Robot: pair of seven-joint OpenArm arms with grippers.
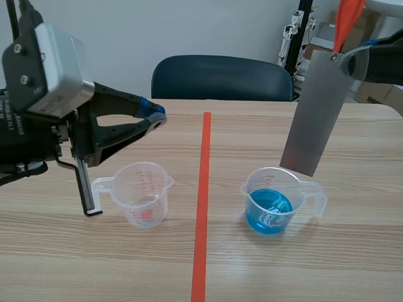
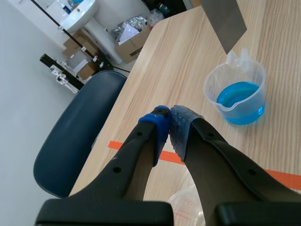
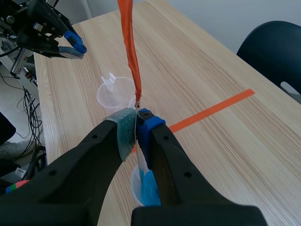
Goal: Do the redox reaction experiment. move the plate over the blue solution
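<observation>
**Plate hanging at the blue beaker, nearly placed**

The left gripper [image 1: 154,118] hovers above the table with its blue-padded fingers pressed together on nothing. Below and just beside it stands a clear plastic measuring cup [image 1: 143,192], thin-walled, with a handle and spout, and apparently empty. The orange tape line [image 1: 203,201] runs between this cup and the next one.

Past the line, the second cup [image 1: 272,201] has the same shape and holds the blue solution [image 1: 269,211], shallow and glossy. The plate [image 1: 318,113] is a flat, dull grey metal rectangle. It hangs tilted from the right gripper [image 3: 136,126], whose pads are clamped on its upper edge. An orange strip [image 1: 348,19] rises from that same corner.

The plate's lower edge sits just above the cup's far rim, and the right wrist view shows the blue cup directly under the fingers. I judge the step close to finished. What remains is a small shift to centre the plate over the liquid. The sheet is rigid, thin and smooth, so the grip must stay firm to keep it from pivoting between the pads.
</observation>
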